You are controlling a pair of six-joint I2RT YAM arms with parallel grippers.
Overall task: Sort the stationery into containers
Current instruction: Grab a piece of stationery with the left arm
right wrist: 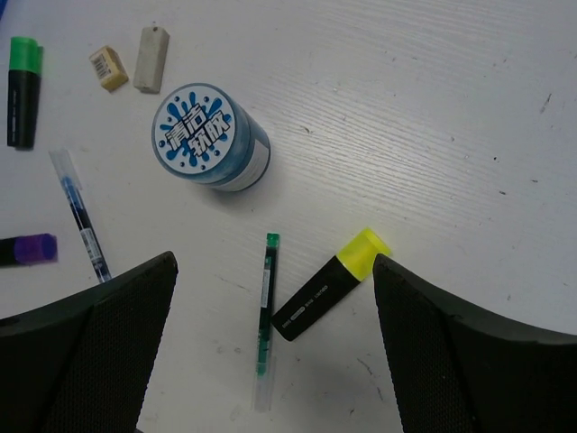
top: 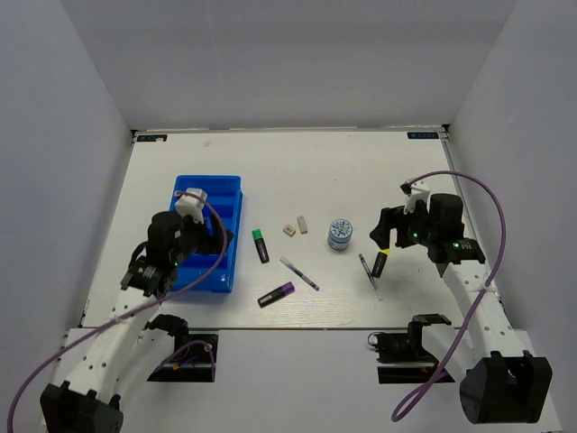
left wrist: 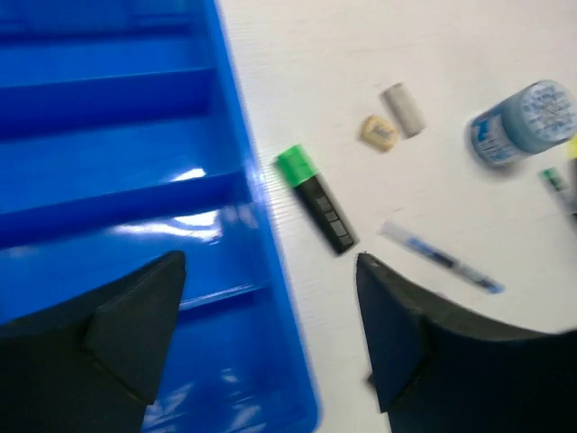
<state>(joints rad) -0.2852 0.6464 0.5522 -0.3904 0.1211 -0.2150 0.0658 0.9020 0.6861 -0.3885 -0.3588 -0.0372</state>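
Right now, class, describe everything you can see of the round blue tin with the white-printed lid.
The round blue tin is a squat cylinder standing upright on the white table. Its closed lid is white with a blue splash and white characters; the side wall is blue with a pale label patch. Metal or plastic, I cannot tell. It touches only the table, standing apart from the thin green-tipped pen nearby.

Stationery loose beside blue tray
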